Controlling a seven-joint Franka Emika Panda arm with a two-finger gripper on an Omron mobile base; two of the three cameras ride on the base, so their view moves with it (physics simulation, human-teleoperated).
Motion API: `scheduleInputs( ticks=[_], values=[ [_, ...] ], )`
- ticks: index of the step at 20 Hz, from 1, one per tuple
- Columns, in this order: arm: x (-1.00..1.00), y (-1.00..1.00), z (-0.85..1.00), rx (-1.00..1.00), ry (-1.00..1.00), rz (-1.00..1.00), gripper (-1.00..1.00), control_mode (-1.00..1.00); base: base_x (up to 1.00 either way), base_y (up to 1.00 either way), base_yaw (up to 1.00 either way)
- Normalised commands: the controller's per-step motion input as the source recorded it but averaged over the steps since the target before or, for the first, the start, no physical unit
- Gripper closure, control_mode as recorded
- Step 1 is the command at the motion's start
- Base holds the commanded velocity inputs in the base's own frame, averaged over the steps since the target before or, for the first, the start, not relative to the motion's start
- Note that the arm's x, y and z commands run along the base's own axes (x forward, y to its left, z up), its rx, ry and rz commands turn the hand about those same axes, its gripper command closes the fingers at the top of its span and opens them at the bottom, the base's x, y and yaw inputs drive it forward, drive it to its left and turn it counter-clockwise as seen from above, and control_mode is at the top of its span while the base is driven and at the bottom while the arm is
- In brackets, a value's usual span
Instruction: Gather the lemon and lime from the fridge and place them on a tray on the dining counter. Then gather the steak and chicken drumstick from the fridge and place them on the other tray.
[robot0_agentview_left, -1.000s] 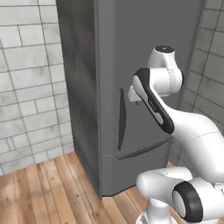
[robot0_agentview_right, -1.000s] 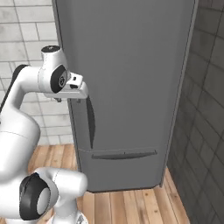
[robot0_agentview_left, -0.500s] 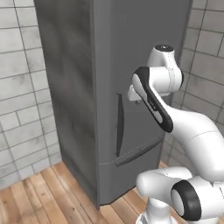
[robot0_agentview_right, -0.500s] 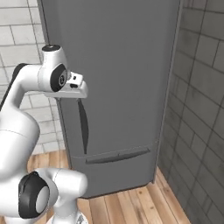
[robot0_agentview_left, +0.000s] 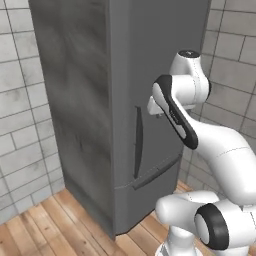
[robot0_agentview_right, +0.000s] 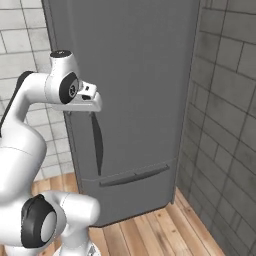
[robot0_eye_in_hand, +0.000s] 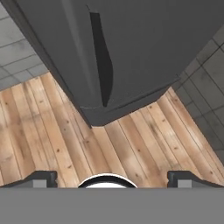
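The fridge (robot0_agentview_left: 150, 60) stands shut in front of me, a tall plain grey box with a dark vertical handle (robot0_agentview_left: 138, 142). From the right base view the fridge (robot0_agentview_right: 140, 75) and its handle (robot0_agentview_right: 97, 145) sit just beyond my hand. My gripper (robot0_eye_in_hand: 113, 179) is open with nothing between its fingertips (robot0_eye_in_hand: 43, 178). It hangs in front of the door, above the top of the handle, a little apart from it. The hand view looks down the door at the handle (robot0_eye_in_hand: 103, 61). The lemon, lime, steak and chicken drumstick are hidden behind the closed door. The trays and dining counter are out of view.
A grey tiled wall (robot0_agentview_right: 225, 125) closes in right of the fridge, and a lighter tiled wall (robot0_agentview_left: 25, 125) runs on its left. Wooden floor (robot0_eye_in_hand: 131, 148) lies below. A horizontal drawer pull (robot0_agentview_right: 135, 176) crosses the fridge's lower front.
The whole picture has shifted: the base has moved sideways and turned, so more of the fridge's side shows. The arm keeps the same pose and the gripper stays open.
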Motion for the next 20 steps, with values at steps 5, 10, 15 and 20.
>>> scheduleInputs(
  ticks=[5, 10, 15, 20],
  values=[
    [0.0, 0.0, 0.0, 0.0, 0.0, 0.0, -1.0, 1.0, -0.05, 0.58, -0.15],
    [0.0, 0.0, 0.0, 0.0, 0.0, 0.0, -1.0, 1.0, -0.07, 0.55, -0.09],
    [0.0, 0.0, 0.0, 0.0, 0.0, 0.0, -1.0, 1.0, 0.11, 0.36, -0.04],
    [0.0, 0.0, 0.0, 0.0, 0.0, 0.0, -1.0, 1.0, 0.3, 0.4, 0.0]
  ],
)
